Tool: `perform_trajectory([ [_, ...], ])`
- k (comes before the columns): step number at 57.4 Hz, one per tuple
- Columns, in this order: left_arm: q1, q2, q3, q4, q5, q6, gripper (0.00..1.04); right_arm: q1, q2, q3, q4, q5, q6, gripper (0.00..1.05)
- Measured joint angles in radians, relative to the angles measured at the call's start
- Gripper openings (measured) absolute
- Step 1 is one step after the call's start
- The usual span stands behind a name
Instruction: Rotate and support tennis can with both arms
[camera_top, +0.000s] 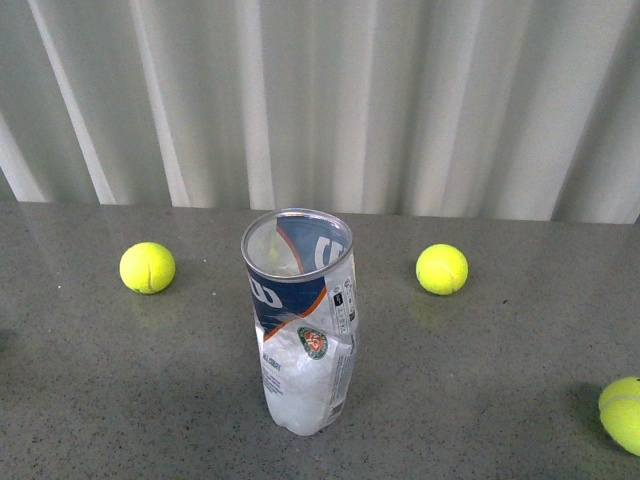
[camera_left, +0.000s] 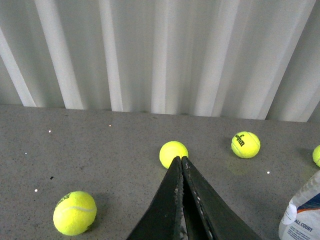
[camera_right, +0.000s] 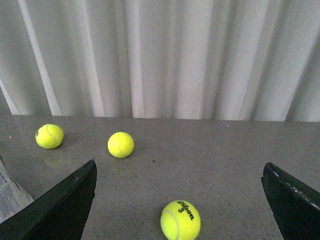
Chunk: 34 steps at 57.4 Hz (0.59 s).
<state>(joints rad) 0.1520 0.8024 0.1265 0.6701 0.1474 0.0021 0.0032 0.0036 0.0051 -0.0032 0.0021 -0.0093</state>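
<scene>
Front view: tennis can (camera_top: 300, 320) upright at frame centre on grey table (camera_top: 100, 380), open rim up, 3 yellow balls (camera_top: 147, 267) around it. Left gripper (camera_left: 181, 165) pressed together, empty. Right gripper (camera_right: 180, 185) spread wide, empty.

The tennis can (camera_top: 300, 320) stands upright on the grey table, open metal-rimmed mouth up, near the front view's centre toward six o'clock. Its clear plastic body carries a navy Wilson label with an orange stripe above a white panel. No arm touches it; both stay outside the front view.
</scene>
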Motion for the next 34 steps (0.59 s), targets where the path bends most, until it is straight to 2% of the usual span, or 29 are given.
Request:
perform_trajectory([
  [10, -0.053, -0.134, -0.055, -0.082, -0.051, -0.001, 0.04, 0.0, 0.0, 0.0, 0.0, 0.0, 0.0, 0.98],
  [14, -0.123, -0.189, -0.069, -0.122, -0.139, -0.003, 0.04, 0.0, 0.0, 0.0, 0.0, 0.0, 0.0, 0.98],
  [25, -0.152, -0.263, -0.102, -0.136, -0.146, -0.004, 0.04, 0.0, 0.0, 0.0, 0.0, 0.0, 0.0, 0.98],
  [34, -0.152, -0.351, -0.102, -0.22, -0.146, -0.004, 0.04, 0.0, 0.0, 0.0, 0.0, 0.0, 0.0, 0.98],
])
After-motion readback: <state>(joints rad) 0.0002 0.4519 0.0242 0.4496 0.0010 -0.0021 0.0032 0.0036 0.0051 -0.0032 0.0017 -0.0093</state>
